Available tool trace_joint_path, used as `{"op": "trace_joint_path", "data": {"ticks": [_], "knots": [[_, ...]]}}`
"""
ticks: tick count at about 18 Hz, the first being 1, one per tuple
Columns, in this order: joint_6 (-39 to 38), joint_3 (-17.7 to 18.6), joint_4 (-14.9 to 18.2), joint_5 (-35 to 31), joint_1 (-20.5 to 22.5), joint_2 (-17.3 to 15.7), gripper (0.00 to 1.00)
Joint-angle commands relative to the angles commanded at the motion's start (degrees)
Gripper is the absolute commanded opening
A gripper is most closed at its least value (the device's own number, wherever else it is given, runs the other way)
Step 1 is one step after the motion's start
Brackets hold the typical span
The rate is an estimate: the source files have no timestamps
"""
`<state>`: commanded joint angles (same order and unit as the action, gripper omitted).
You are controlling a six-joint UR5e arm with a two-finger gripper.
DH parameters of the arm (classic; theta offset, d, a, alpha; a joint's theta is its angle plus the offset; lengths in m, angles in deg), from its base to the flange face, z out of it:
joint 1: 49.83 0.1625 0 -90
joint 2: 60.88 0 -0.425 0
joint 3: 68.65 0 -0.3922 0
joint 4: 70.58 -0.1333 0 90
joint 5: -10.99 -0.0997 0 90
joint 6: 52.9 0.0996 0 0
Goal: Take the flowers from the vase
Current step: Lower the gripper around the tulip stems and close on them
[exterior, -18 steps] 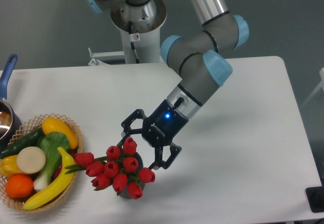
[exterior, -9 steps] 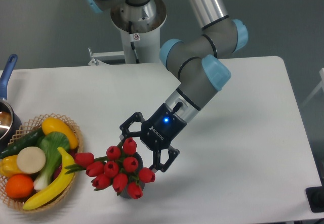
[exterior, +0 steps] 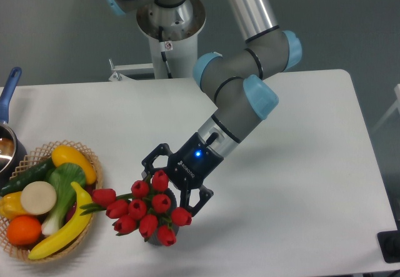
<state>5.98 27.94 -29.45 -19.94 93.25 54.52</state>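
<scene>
The flowers (exterior: 145, 210), a bunch of glossy red tulip buds with green stems, stand in the vase (exterior: 173, 232), which is almost wholly hidden under them; only a dark sliver shows at the bunch's lower right. My gripper (exterior: 170, 189) is open and reaches in from the upper right. One finger is at the bunch's upper left beside the top bud, the other at its right side. The upper right buds lie between the fingers, and I cannot tell whether the fingers touch them.
A woven wicker basket (exterior: 91, 159) with plastic fruit and vegetables, among them a banana (exterior: 65, 229) and an orange (exterior: 24, 229), stands at the left, close to the flowers. A pot with a blue handle (exterior: 10, 86) sits at the far left edge.
My gripper has slid down and to the left, closing in on the flowers' upper right side. The flowers and vase have not moved.
</scene>
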Motion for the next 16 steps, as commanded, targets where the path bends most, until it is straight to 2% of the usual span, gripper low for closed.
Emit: {"op": "trace_joint_path", "data": {"ticks": [3, 5, 16], "knots": [[0.0, 0.2, 0.0, 0.1, 0.0, 0.0, 0.14], [0.0, 0.1, -0.1, 0.1, 0.1, -0.1, 0.0], [-1.9, 0.1, 0.0, 0.4, 1.0, -2.2, 0.0]]}}
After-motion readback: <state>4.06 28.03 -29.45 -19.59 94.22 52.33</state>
